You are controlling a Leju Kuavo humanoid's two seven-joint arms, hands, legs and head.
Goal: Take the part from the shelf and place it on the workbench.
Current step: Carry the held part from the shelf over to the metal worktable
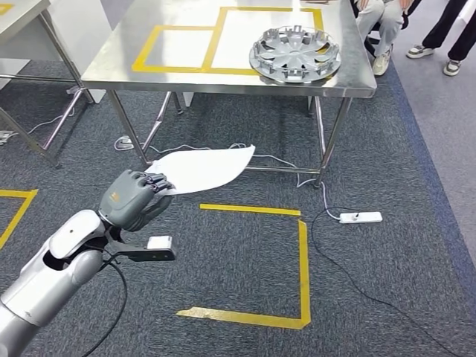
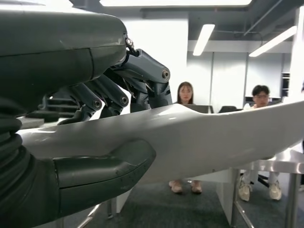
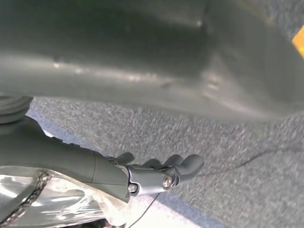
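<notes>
A long, flat white part (image 1: 204, 169) with a curved, pointed end hangs above the carpet in front of the steel workbench (image 1: 168, 74). My left hand (image 1: 132, 199) grips its near end, and the tip points toward the bench legs. In the left wrist view the thumb lies under the white part (image 2: 201, 137) and the fingers (image 2: 107, 95) lie over it. A silver wheel cover (image 1: 294, 52) lies on the bench's right side, partly over a yellow-taped rectangle. My right hand (image 3: 143, 173) hangs over the carpet with its fingers loosely extended and nothing in it.
A yellow tape square (image 1: 303, 268) marks the floor before the bench. A white power strip (image 1: 361, 217) and cables lie on the carpet at the right. People's shoes (image 1: 418, 50) are beyond the bench's right end. Another table (image 1: 22, 15) stands far left.
</notes>
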